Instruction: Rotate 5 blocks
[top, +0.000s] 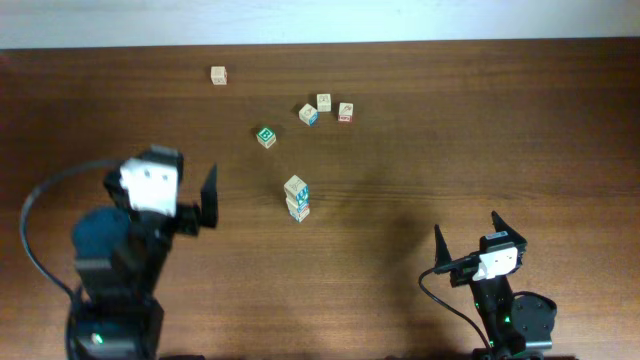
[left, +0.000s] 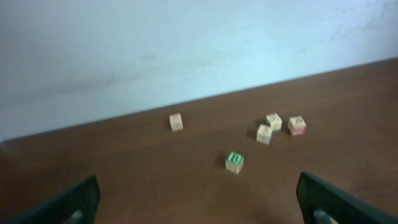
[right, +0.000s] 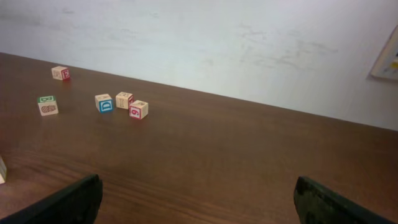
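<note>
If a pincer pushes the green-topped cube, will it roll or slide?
The green-topped cube looks like stiff wood, so it should hold its shape. Its flat faces suggest it will slide rather than roll. It is small, so it is probably light.

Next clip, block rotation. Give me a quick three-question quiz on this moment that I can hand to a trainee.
1. How many wooden cubes are on the table in the overhead view?
2. True or false: the left claw and the right claw are both open and empty.
3. Where does the green B cube sit relative to the cluster of three cubes? A) to its left B) to its right C) inside it

Key: 1) seven; 2) true; 3) A.
</note>
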